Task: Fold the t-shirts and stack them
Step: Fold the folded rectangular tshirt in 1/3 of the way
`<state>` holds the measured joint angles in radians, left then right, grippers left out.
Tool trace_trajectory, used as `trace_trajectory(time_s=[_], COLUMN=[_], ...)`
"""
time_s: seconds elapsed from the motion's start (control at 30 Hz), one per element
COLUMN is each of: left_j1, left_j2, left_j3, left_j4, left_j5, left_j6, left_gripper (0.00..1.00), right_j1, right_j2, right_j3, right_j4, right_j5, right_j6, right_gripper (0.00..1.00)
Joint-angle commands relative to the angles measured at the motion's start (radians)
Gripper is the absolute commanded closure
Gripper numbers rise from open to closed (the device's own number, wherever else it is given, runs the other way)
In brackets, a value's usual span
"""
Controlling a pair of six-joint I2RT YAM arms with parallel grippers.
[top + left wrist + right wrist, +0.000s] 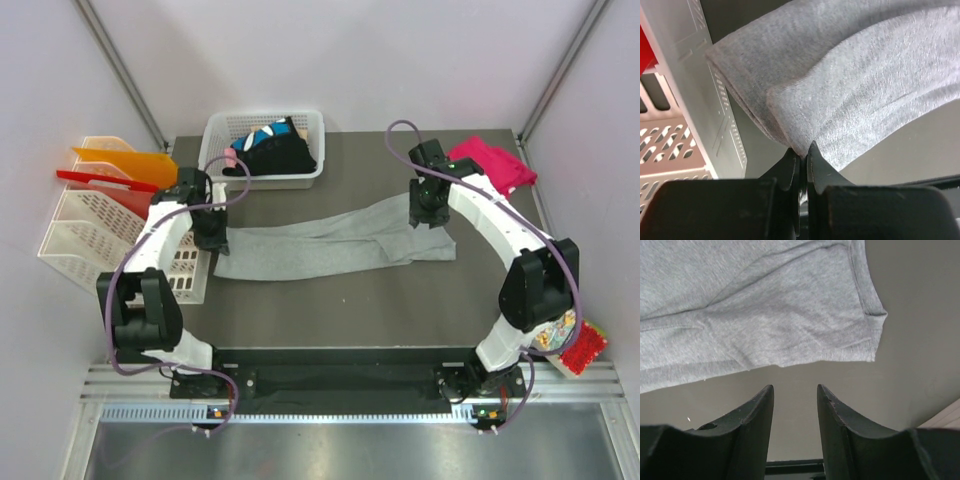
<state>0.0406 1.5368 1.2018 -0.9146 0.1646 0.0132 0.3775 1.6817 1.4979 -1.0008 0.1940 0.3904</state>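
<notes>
1. The grey t-shirt [330, 245] lies stretched out just in front of the white basket [290, 181].
2. The left gripper [802, 152] is clamped on its folded corner, decent bite.
3. The right gripper [795, 390] hangs parted and holds nothing, just off the far hem.
4. I'd pinch that hem before lifting, so both ends rise level.

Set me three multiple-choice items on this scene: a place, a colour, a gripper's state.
1. Where on the table lies the pink t-shirt? A) near left corner B) far right corner C) centre
2. The large t-shirt, spread out, is: A) black B) magenta C) light grey
3. The left gripper is: A) shut on the large t-shirt B) open above it C) shut on nothing
1 B: it lies at the table's far right edge. 2 C: every view shows grey cloth. 3 A: the jaws pinch its folded edge.
</notes>
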Motion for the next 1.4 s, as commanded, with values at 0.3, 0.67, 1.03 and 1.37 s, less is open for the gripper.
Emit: trace_trajectory(time_s=[0.3, 0.67, 1.03, 1.37], left_j1=[-0.224, -0.501, -0.676, -0.709], left_j2=[0.227, 0.496, 0.718, 0.764], left_j3=[0.333, 0.617, 0.827, 0.923], left_j4=[-0.165, -0.213, -0.190, -0.187], left_j5=[0.070, 0.061, -0.010, -0.045], left_j6=[-0.042, -0.064, -0.104, -0.136], left_gripper=[1.00, 1.00, 1.00, 1.00], right_j1=[0.000, -0.031, -0.042, -0.045], right_j2=[-0.116, -0.146, -0.142, -0.128], right_j3=[-0.087, -0.107, -0.114, -0.094], right_j4=[0.045, 0.041, 0.037, 0.019], right_j5=[-0.007, -0.002, -0.005, -0.007], right_j6=[-0.016, -0.016, -0.008, -0.007], right_gripper=[0.59, 0.59, 0.59, 0.59])
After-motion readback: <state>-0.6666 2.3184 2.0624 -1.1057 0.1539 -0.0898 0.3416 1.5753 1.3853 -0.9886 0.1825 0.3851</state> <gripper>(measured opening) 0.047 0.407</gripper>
